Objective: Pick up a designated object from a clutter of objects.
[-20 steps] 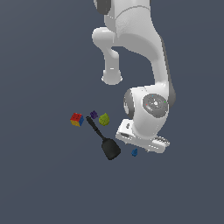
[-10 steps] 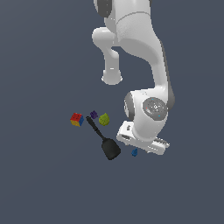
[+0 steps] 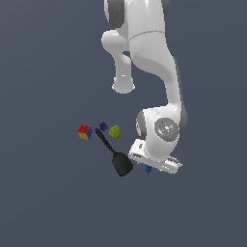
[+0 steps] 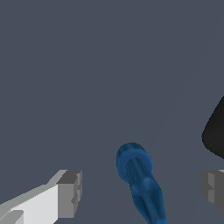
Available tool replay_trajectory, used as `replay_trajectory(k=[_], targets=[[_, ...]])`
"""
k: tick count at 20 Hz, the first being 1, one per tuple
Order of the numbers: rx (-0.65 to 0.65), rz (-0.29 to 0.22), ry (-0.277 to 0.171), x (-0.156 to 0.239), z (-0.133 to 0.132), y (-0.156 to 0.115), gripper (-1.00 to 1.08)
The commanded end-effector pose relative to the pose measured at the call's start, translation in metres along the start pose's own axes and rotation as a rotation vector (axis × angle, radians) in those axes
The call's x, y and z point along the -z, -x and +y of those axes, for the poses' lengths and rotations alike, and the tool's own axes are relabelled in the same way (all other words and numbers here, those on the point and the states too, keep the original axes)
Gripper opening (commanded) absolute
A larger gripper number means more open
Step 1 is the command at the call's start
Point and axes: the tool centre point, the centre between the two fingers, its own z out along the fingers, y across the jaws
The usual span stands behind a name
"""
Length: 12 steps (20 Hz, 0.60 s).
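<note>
My gripper [image 4: 141,190] is open, with a grey fingertip [image 4: 70,192] on one side and the other at the frame's edge [image 4: 212,188]. A small blue piece [image 4: 135,175] lies between them; it looks long with a round end. I cannot tell whether it is the blocky mid-blue designated object or the slimmer one. In the exterior view the gripper [image 3: 153,165] is low over the floor, and one tiny blue piece [image 3: 147,168] peeks out under it. The black spatula [image 3: 116,157] lies just to the exterior view's left, its blade also in the wrist view [image 4: 215,131].
The multicoloured puzzle cube [image 3: 85,131], purple bit [image 3: 103,126] and yellow-green chunk [image 3: 115,130] sit in a row beyond the spatula's handle, to the exterior view's left of the arm. The arm's base [image 3: 123,87] stands behind them.
The hand has come down a little over the blue piece. The clutter has not moved.
</note>
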Motion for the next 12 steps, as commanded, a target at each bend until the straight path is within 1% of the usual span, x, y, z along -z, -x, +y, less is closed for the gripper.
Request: replay_trajectory(k=[1,2,12], targets=[[0.000,0.002,-0.001,-0.0012,-0.0007,-0.0011,1.00],[0.000,0.002,-0.001,-0.0012,-0.0007,-0.0011,-1.00],[0.000,0.002,-0.001,-0.0012,-0.0007,-0.0010,-1.00]])
